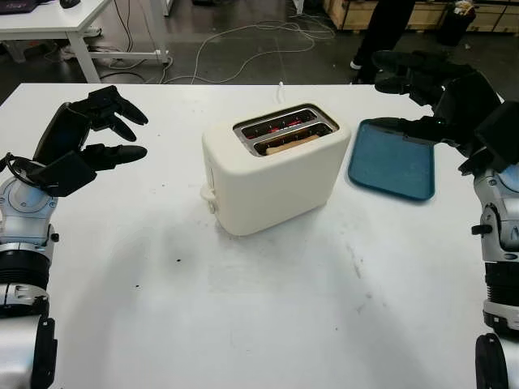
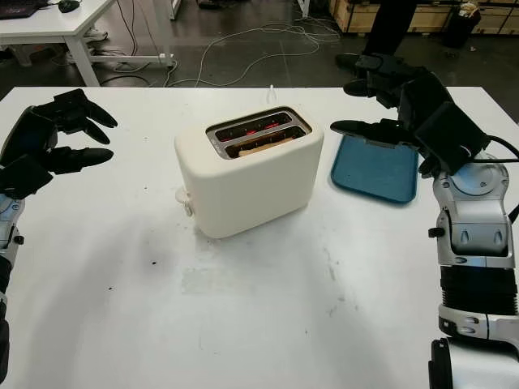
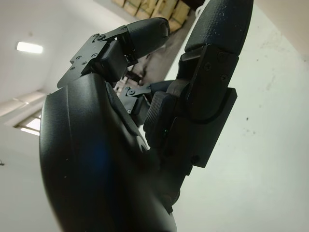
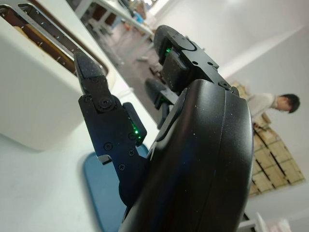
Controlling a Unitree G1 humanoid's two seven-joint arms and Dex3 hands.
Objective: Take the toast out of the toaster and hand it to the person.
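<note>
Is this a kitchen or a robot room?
Probably a robot lab or workshop, not a kitchen: cables trail over a bare floor, wooden crates stand at the back, and the toaster sits on a plain white table.

Blue tray (image 1: pixel 393 166) on white table (image 1: pixel 243 308)

Toast (image 1: pixel 284 144) inside cream toaster (image 1: pixel 272 174)

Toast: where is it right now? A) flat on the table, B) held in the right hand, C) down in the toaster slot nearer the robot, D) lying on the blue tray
C: the toast sits down in the toaster's slot nearer the robot; both the left hand and the right hand are open, and the blue tray holds nothing.
</note>
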